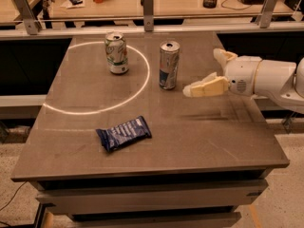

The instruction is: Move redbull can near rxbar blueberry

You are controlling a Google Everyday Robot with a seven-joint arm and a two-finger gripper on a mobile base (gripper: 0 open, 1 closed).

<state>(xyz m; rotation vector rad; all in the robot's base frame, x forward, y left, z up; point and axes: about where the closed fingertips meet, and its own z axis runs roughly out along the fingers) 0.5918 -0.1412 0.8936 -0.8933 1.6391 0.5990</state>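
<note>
I have the hand (202, 72) hovering above the table (213, 141) near its right edge. Its two fingers are spread apart and hold nothing. The redbull can (168, 65) stands just to the left of it, close to the nearer fingertip but apart from it, about midway along the far edge and a little in from it. The can is upright, so its long axis is vertical. I judge a level approach from the right, with the fingers passing either side of its body, to be the move to make.

The rxbar blueberry (123, 133) lies flat toward the near edge, left of centre and well apart from the can, with its length slightly tilted to that edge. The carry therefore runs from the far side toward the near-left.

The white-and-green can (116, 52) stands toward the far-left corner, beside the redbull can but apart from it, inside a bright ring of light (142, 87). It is off the line of travel, and nothing lies between can and bar.
</note>
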